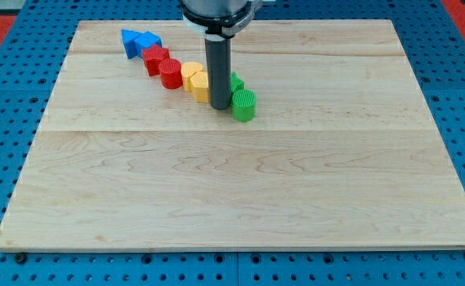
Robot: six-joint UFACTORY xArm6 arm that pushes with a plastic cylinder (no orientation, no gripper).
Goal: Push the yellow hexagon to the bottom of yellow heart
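A yellow heart (190, 73) lies on the wooden board (240, 183) near the view's top centre. A yellow hexagon (199, 86) touches it at its lower right. My rod comes down from the view's top and my tip (218, 107) rests on the board just right of the yellow hexagon, touching or nearly touching it. A green round block (244, 105) sits just right of my tip. A second green block (236, 82) is partly hidden behind the rod.
A red round block (170, 73) and a red block of unclear shape (156, 59) continue the diagonal row up and left. Two blue blocks (139, 41) end the row near the board's top left.
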